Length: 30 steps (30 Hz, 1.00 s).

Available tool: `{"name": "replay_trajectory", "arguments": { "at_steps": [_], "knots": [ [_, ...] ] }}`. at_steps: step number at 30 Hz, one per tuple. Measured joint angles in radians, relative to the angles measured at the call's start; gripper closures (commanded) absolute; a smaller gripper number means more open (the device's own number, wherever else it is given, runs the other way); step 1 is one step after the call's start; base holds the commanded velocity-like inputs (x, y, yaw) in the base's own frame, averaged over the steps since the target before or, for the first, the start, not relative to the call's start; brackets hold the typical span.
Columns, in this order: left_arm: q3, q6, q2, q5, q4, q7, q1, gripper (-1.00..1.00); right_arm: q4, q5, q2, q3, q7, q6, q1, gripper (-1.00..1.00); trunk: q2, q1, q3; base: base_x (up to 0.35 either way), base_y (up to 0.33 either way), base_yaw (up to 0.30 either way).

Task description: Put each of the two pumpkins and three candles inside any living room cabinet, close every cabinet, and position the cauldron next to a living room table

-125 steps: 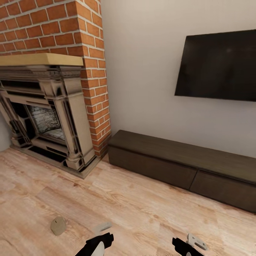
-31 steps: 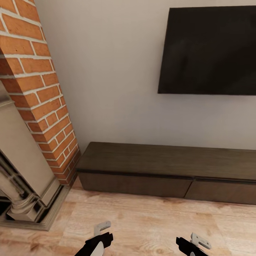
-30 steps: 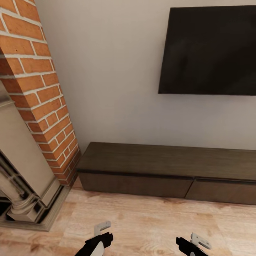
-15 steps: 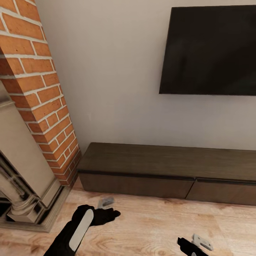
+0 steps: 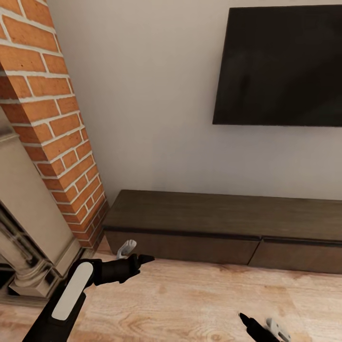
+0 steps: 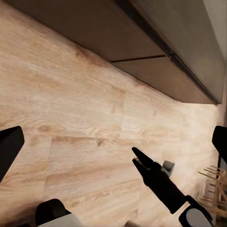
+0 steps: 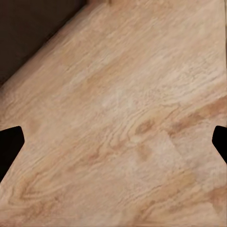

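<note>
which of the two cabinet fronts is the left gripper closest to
The longer front at the fireplace end of the cabinet. The left gripper hovers just before its lower edge; the other front lies past the seam, nearer the right gripper.

Right end effector (image 7: 113, 142) fingers (image 7: 9, 144) spread wide over wood floor (image 7: 127, 118), dark cabinet (image 7: 28, 33) at corner

Cabinet (image 5: 190, 216) dark matt wood-grain; floor (image 5: 190, 304) pale wood planks; chimney (image 5: 52, 128) rough brick.

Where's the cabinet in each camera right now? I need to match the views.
Head view: cabinet along the wall under the television, fronts shut.
Left wrist view: cabinet, dark fronts beyond the floorboards.
Right wrist view: cabinet, dark corner past the floorboards.
Shared landmark: the wood floor meeting its base.
</note>
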Motion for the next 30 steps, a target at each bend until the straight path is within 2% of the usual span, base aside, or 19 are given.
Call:
{"name": "replay_trajectory", "arguments": {
  "at_steps": [1,2,4,6,12,14,15,17,18,22,24,27,28,30],
  "knots": [
    [0.0,0.0,0.0,0.001,0.0,0.0,0.0,-1.0,0.003,-0.002,0.0,-0.027,0.013,-0.001,0.0,-1.0,-0.007,0.004,-0.003,0.0,0.0,0.0],
    [0.0,0.0,0.0,0.003,0.0,0.0,0.0,-1.0,0.006,-0.008,-0.001,-0.087,0.058,0.0,0.0,-1.0,-0.014,0.008,-0.006,0.0,0.0,0.0],
    [0.0,0.0,-0.001,0.003,0.0,-0.001,0.0,-1.0,0.008,-0.01,0.001,-0.15,0.129,0.0,0.0,-1.0,-0.028,0.015,-0.013,0.0,0.0,0.0],
    [0.0,0.0,-0.002,0.004,0.0,-0.001,0.0,-1.0,0.01,-0.01,0.009,-0.172,0.158,-0.006,0.0,-1.0,-0.042,0.023,-0.019,0.0,0.0,0.0],
    [-0.014,0.0,-0.008,0.007,0.0,-0.002,0.001,-1.0,0.008,-0.02,0.023,-0.185,0.178,-0.005,0.0,-1.0,-0.084,0.046,-0.038,0.0,0.0,0.0],
    [-0.029,0.0,-0.008,0.007,0.0,-0.003,0.001,-1.0,0.009,-0.069,0.025,-0.187,0.179,-0.003,0.0,-1.0,-0.098,0.054,-0.044,0.0,0.0,0.0],
    [-0.034,0.0,-0.008,0.009,0.0,-0.004,0.001,-1.0,0.009,-0.142,0.025,-0.186,0.181,-0.001,0.0,-1.0,-0.105,0.058,-0.047,0.0,0.0,0.0],
    [-0.04,0.0,-0.009,0.022,0.0,-0.004,0.002,-1.0,0.009,-0.249,0.025,-0.183,0.185,0.002,0.0,-1.0,-0.119,0.065,-0.053,0.0,0.0,0.0],
    [-0.041,0.0,-0.009,0.028,0.0,-0.005,0.002,-1.0,0.009,-0.281,0.025,-0.183,0.202,0.003,0.0,-1.0,-0.126,0.069,-0.056,0.0,0.0,0.0],
    [-0.043,0.0,-0.009,0.034,0.0,-0.005,0.002,-1.0,0.009,-0.311,0.028,-0.179,0.319,-0.001,-0.001,-1.0,-0.154,0.084,-0.069,0.0,0.0,0.0],
    [-0.043,0.0,-0.009,0.034,0.0,-0.005,0.002,-1.0,0.005,-0.313,0.054,-0.176,0.342,-0.004,-0.003,-1.0,-0.168,0.092,-0.075,0.0,0.0,0.0],
    [-0.042,0.0,-0.009,0.034,0.0,-0.005,0.002,-1.0,0.004,-0.328,0.071,-0.179,0.352,-0.003,-0.004,-1.0,-0.189,0.104,-0.085,0.0,0.0,0.0],
    [-0.042,0.0,-0.009,0.034,0.0,-0.005,0.002,-1.0,0.004,-0.345,0.074,-0.18,0.355,-0.001,-0.004,-1.0,-0.196,0.107,-0.088,0.0,0.0,0.0],
    [-0.043,0.0,-0.009,0.035,0.0,-0.005,0.002,-1.0,0.004,-0.407,0.076,-0.18,0.368,0.002,-0.004,-1.0,-0.21,0.115,-0.094,0.0,0.0,0.0]
  ]
}}
